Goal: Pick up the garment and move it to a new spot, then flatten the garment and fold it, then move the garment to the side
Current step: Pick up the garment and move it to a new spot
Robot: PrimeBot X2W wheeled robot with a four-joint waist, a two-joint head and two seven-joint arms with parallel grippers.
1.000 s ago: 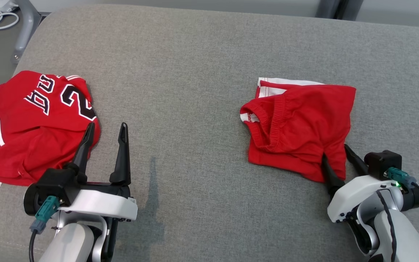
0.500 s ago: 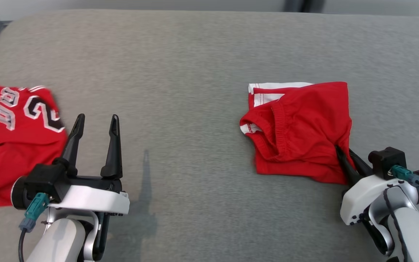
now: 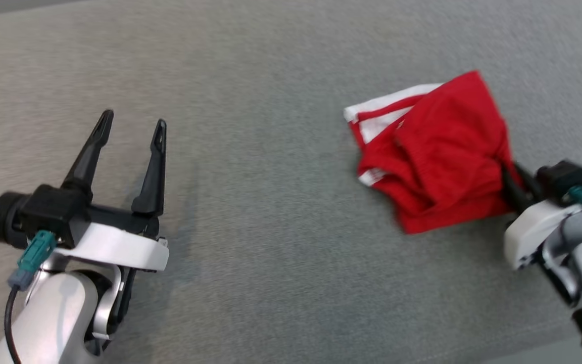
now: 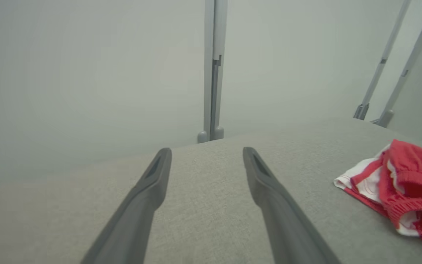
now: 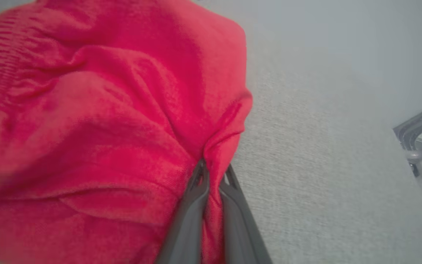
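A: Where is the garment [image 3: 442,151]?
B: Bunched on the grey fabric-covered counter [image 3: 271,212], toward the right side, red with white trim along its left edge.
A: And the right gripper [image 5: 214,172]?
B: Pinched tight on a fold at the garment's near right edge (cloth squeezed between both fingers).
A: The left gripper [image 3: 133,120]?
B: Fingers spread wide, holding nothing, well apart from the garment.
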